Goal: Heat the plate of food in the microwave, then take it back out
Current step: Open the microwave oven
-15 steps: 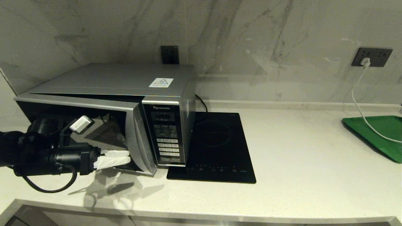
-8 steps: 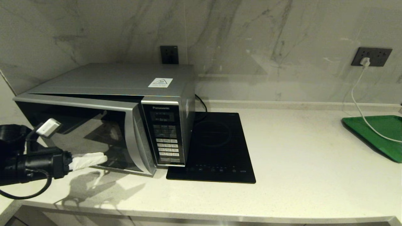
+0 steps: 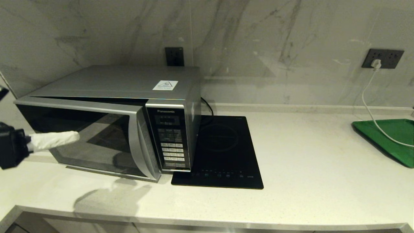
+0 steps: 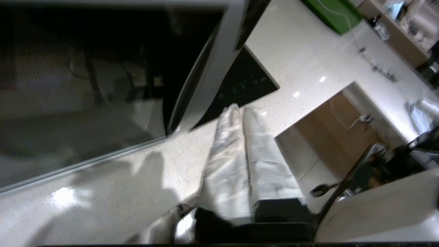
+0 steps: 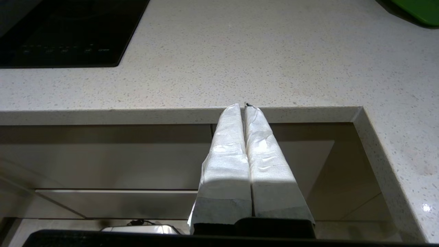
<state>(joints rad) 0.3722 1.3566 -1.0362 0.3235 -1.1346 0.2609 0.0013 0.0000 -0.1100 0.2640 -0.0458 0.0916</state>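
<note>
The silver-grey Panasonic microwave (image 3: 129,84) stands at the left of the counter. Its dark glass door (image 3: 103,142) is nearly shut, and a thin dark gap shows along its top edge. The plate of food is hidden; the dark glass shows nothing inside. My left gripper (image 3: 76,136) hovers in front of the door's left part, shut and holding nothing, with its white-wrapped fingers pressed together. In the left wrist view the left gripper (image 4: 238,108) points past the door (image 4: 85,85) along the counter. My right gripper (image 5: 244,106) is parked shut above the level of the counter's front edge.
A flat black induction hob (image 3: 223,152) lies right of the microwave. A green tray (image 3: 394,139) sits at the far right, with a white cable (image 3: 372,110) running across it from a wall socket. The pale counter (image 3: 323,181) lies between them.
My left gripper has drawn back to the left and risen, from low at the door's handle side to mid-height before the door's left part. The door has hardly moved.
</note>
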